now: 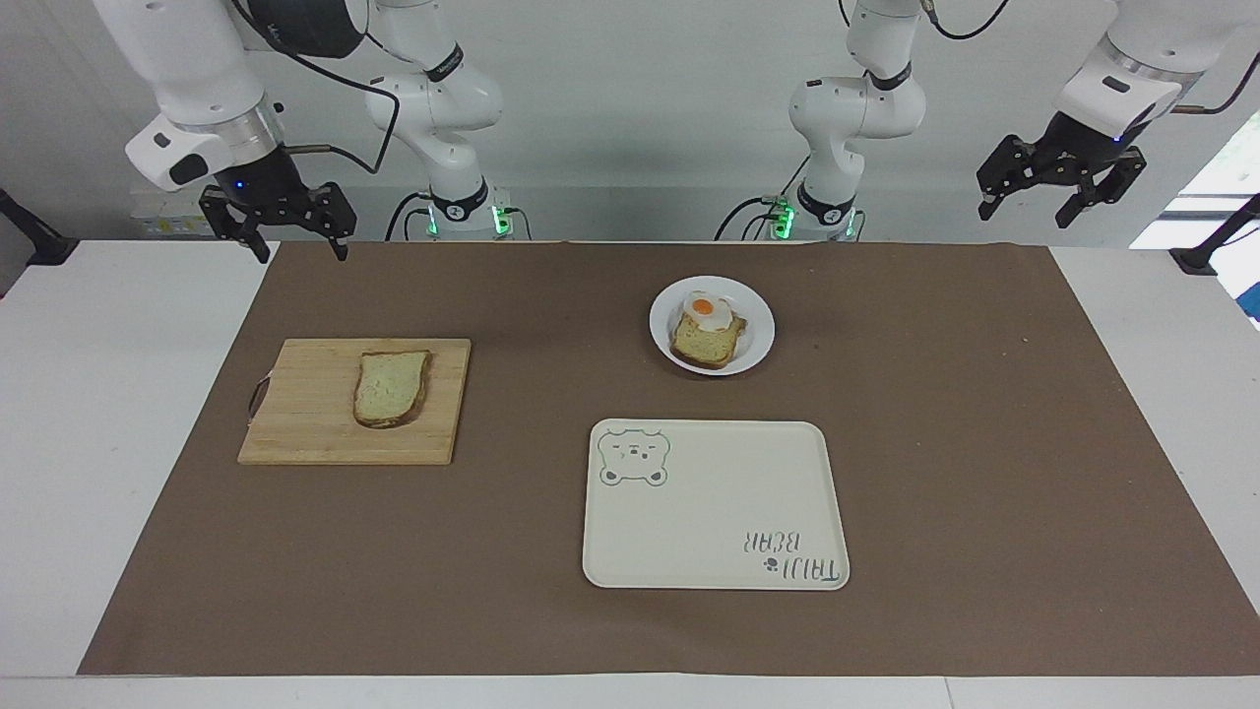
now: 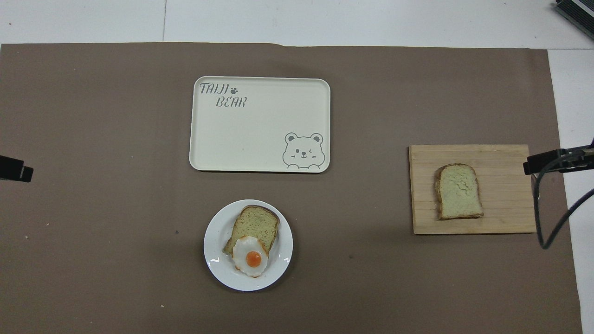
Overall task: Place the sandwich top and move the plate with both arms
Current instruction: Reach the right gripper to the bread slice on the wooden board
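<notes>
Both arms hang in the air with nothing held: the right end effector (image 1: 287,234) is spread wide over the edge of the brown mat (image 1: 984,414) at the right arm's end of the surface, about as far out as the cutting board, while the left end effector (image 1: 1061,193) is also wide open and waits high off the left arm's end. Nearest the robots sits the plate (image 1: 758,347), carrying a bread slice (image 1: 706,344) with a fried egg (image 1: 705,311) on the part of it closest to the robots. A little farther, toward the right arm's end, the sandwich top (image 1: 392,386) lies flat on the wooden cutting board (image 1: 305,414), well apart from the plate. Farthest out is the cream bear-print tray (image 1: 715,504), bare, just past the plate. The step in hand looks like the opening approach to the plain slice, with nothing yet picked up. The next move likely calls for the right end effector to travel over the board, come down around the slice's crust edges, and close gently enough not to crush it, before carrying it across to the egg
</notes>
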`<state>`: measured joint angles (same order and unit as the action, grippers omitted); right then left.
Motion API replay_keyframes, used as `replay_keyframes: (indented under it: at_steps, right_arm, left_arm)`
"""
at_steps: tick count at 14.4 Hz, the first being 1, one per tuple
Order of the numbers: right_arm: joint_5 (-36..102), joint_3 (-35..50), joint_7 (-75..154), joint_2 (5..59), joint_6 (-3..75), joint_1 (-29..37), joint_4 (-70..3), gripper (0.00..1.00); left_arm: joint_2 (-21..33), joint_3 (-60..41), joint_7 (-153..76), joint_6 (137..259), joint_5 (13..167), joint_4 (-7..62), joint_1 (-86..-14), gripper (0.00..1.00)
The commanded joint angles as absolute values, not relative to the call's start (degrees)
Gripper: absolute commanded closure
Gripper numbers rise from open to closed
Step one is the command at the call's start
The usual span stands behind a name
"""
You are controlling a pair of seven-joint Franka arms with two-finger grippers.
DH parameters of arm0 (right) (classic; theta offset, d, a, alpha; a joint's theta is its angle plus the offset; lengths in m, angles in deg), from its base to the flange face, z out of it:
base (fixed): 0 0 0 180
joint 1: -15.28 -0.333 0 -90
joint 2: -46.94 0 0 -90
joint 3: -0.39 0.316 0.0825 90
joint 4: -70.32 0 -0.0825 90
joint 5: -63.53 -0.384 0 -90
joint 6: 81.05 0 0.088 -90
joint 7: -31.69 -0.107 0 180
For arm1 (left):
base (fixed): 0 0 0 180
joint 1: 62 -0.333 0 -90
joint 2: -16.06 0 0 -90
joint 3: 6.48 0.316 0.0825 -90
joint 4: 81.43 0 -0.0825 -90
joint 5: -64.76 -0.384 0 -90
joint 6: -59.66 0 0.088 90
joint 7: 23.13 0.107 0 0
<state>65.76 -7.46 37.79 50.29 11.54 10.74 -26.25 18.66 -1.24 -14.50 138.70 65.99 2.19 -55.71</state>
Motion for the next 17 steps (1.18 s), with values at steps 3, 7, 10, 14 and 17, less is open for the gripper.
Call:
replay_keyframes:
  at_steps: [3, 7, 10, 14, 17]
  right_arm:
    - [65.64, -6.99, 38.02, 50.9, 17.73, 12.64, -33.46, 0.0]
    - [65.46, -6.99, 38.81, 50.72, 20.9, 13.52, -36.9, 0.0]
    - [64.85, -6.99, 41.52, 50.28, 26.07, 15.63, -41.28, 0.0]
    - [61.88, -6.99, 44.87, 46.95, 32.23, 18.17, -45.16, 0.0]
    - [60.37, -6.99, 45.58, 45.27, 37.42, 18.71, -47.71, 0.0]
  left_arm:
    - [20.1, -1.29, -15.05, 138.5, 66.25, 3.65, -55.85, 0.0]
    - [20.01, -1.29, -15.05, 138.5, 66.25, 3.65, -55.85, 0.0]
    - [20.01, -1.29, -15.05, 138.5, 66.25, 3.65, -55.85, 0.0]
    - [20.01, -1.29, -15.05, 138.5, 66.25, 3.65, -55.85, 0.0]
    - [20.01, -1.21, -15.05, 138.5, 66.25, 3.65, -55.85, 0.0]
